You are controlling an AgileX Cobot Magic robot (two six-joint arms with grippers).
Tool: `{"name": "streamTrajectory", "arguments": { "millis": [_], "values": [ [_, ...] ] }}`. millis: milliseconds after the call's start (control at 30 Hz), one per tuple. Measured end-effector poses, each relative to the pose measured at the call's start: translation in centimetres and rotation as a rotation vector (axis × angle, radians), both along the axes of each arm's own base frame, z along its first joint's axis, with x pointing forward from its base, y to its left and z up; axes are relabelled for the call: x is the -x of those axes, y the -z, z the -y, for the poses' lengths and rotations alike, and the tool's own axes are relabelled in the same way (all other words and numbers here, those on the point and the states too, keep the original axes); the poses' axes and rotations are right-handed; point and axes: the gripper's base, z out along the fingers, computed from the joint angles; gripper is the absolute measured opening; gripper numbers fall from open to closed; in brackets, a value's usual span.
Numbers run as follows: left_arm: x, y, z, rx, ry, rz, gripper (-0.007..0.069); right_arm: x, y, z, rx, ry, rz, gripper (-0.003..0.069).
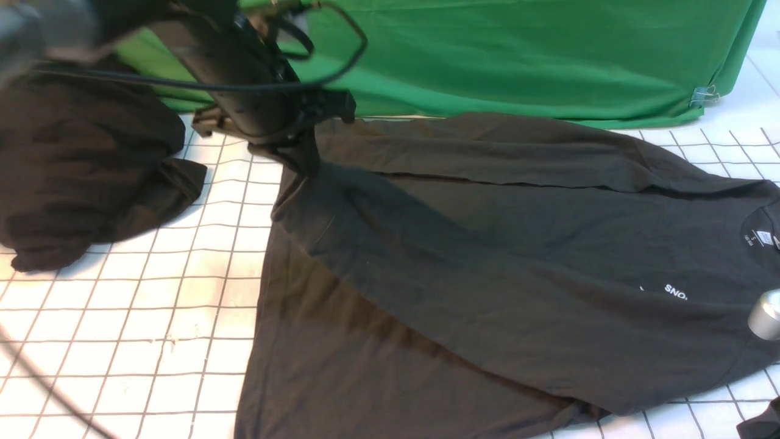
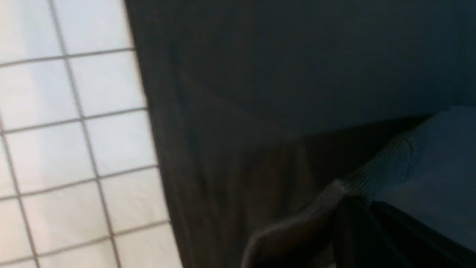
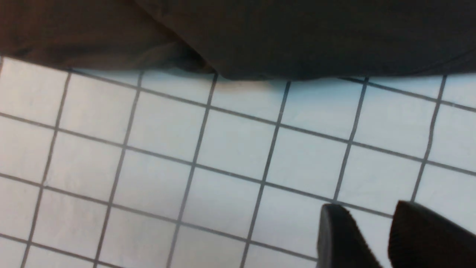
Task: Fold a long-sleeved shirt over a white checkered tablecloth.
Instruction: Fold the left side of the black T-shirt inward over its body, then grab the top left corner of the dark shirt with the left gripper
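The dark charcoal long-sleeved shirt (image 1: 487, 256) lies spread over the white checkered tablecloth (image 1: 122, 317), with its white chest print (image 1: 675, 291) and neck label (image 1: 765, 238) towards the right. At the shirt's near sleeve cuff my left gripper (image 1: 298, 143) is shut on the fabric and holds it raised, so the cloth hangs in a slope. In the left wrist view the left gripper (image 2: 353, 212) pinches a ribbed edge (image 2: 372, 178) of the shirt. My right gripper (image 3: 368, 208) is open with nothing between its fingers. It hovers over bare tablecloth (image 3: 223, 149), close to the shirt's edge (image 3: 260, 37).
A shapeless black heap of cloth (image 1: 79, 164) lies at the far left. A green fabric backdrop (image 1: 518, 55) closes off the far side. A silver part of the right arm (image 1: 765, 314) shows at the right edge above the shirt.
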Motion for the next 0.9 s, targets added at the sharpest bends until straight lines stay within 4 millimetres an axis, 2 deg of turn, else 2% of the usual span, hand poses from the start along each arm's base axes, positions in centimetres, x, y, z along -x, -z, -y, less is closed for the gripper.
{"name": "streamTrajectory", "arguments": {
  "millis": [67, 100, 233, 367, 533, 600, 667, 767, 900],
  "values": [
    [-0.6, 0.8, 0.0, -0.017, -0.008, -0.008, 0.0004, 0.0, 0.0, 0.0, 0.000, 0.000, 0.001, 0.0199],
    [-1.4, 1.9, 0.2, -0.025, -0.018, -0.020, 0.0004, 0.0, 0.0, 0.0, 0.000, 0.000, 0.003, 0.0201],
    [-2.7, 4.2, 0.5, -0.030, -0.035, -0.046, 0.0006, 0.0, 0.0, 0.0, 0.000, 0.000, 0.003, 0.0207],
    [-3.9, 5.5, -0.2, -0.003, -0.086, -0.070, 0.0031, 0.0, 0.0, 0.0, 0.000, 0.000, 0.003, 0.0212],
    [-6.0, 4.5, -2.9, 0.131, -0.200, -0.036, 0.0141, 0.0, 0.0, 0.0, -0.001, 0.001, 0.004, 0.0219],
    [-7.3, 3.9, -4.8, 0.238, -0.263, -0.005, 0.0221, 0.0, 0.0, 0.0, -0.001, 0.001, 0.004, 0.0222],
    [-7.7, 3.8, -5.4, 0.277, -0.286, 0.005, 0.0243, 0.0, 0.0, 0.0, -0.001, 0.001, 0.004, 0.0224],
    [-9.3, 4.9, -7.4, 0.386, -0.373, 0.039, 0.0300, 0.0, 0.0, 0.0, -0.001, 0.001, 0.006, 0.0229],
    [-10.7, 7.4, -8.7, 0.432, -0.446, 0.061, 0.0305, -0.1, 0.0, 0.0, -0.001, 0.001, 0.006, 0.0234]
  ]
}}
